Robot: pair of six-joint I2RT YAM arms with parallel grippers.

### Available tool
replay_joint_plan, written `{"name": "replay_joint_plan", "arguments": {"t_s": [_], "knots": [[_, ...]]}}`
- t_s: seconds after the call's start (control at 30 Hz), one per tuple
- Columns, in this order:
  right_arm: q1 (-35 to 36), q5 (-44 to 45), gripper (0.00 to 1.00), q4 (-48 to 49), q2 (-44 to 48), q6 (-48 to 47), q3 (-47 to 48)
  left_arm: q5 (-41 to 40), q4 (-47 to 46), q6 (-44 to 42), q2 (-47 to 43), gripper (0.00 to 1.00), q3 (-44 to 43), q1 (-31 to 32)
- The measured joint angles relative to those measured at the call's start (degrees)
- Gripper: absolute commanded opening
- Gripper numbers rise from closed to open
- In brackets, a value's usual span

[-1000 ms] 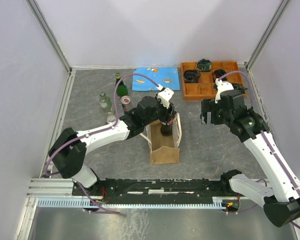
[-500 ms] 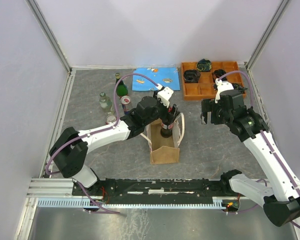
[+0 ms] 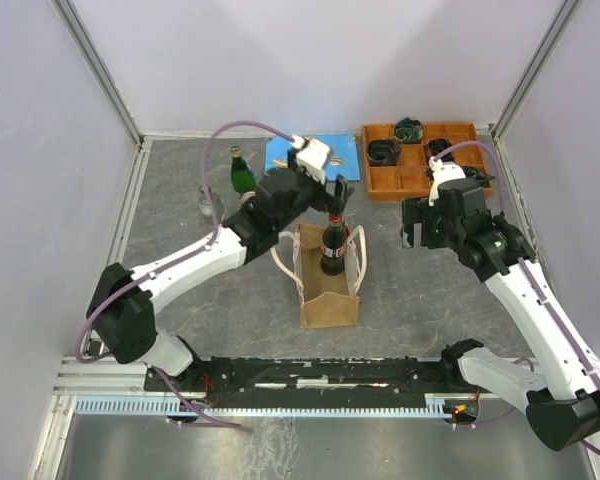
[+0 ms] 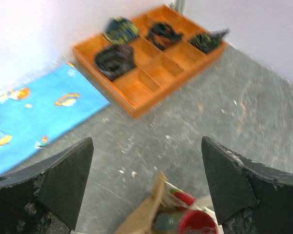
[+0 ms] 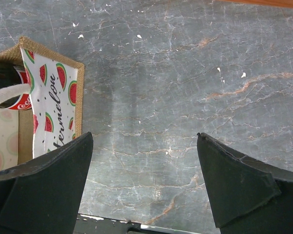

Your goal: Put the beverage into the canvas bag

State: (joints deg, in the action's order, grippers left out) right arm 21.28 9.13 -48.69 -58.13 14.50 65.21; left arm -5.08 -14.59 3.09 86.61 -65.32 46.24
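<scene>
The tan canvas bag [image 3: 329,297] stands open mid-table with cream handles. A dark beverage bottle [image 3: 332,247] with a red cap stands upright inside it. My left gripper [image 3: 329,197] is open and empty, lifted just behind and above the bottle, clear of it. In the left wrist view the red cap [image 4: 198,223] and the bag's rim [image 4: 145,214] lie below the open gripper [image 4: 146,146]. My right gripper [image 3: 413,228] is open and empty, to the right of the bag. The right wrist view shows the bag's watermelon-print lining [image 5: 53,97] at the left and the open gripper [image 5: 144,139] over bare table.
An orange compartment tray [image 3: 405,180] with dark items sits back right, also in the left wrist view [image 4: 136,90]. A blue mat [image 3: 342,158] lies behind the left gripper. A green bottle [image 3: 242,173] and a clear bottle [image 3: 207,201] stand back left. White walls enclose the table.
My left gripper has let go of the bottle, opened, and lifted back away from the bag. The bottle now stands in the bag. The right arm has not moved.
</scene>
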Motion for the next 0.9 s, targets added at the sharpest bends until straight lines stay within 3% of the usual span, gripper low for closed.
{"name": "replay_joint_plan", "arguments": {"t_s": [0.2, 0.37, 0.6, 0.9], "knots": [[0.0, -0.1, 0.95, 0.2, -0.6, 0.0, 0.0, -2.3, 5.7, 2.1, -4.3, 0.97, -7.9, -10.3], [0.0, -0.5, 0.95, 0.6, -1.0, 0.0, -0.3, -6.9, 8.9, 3.8, -9.7, 0.98, -7.0, -21.1], [0.0, -1.6, 0.95, 1.3, -1.6, 0.2, -0.4, -14.2, 8.5, 4.0, -17.1, 0.98, 8.0, -28.6], [0.0, -2.7, 0.95, 1.3, -2.1, 0.4, -0.4, -15.7, 4.0, 3.7, -17.5, 0.98, 21.8, -36.8]]}}
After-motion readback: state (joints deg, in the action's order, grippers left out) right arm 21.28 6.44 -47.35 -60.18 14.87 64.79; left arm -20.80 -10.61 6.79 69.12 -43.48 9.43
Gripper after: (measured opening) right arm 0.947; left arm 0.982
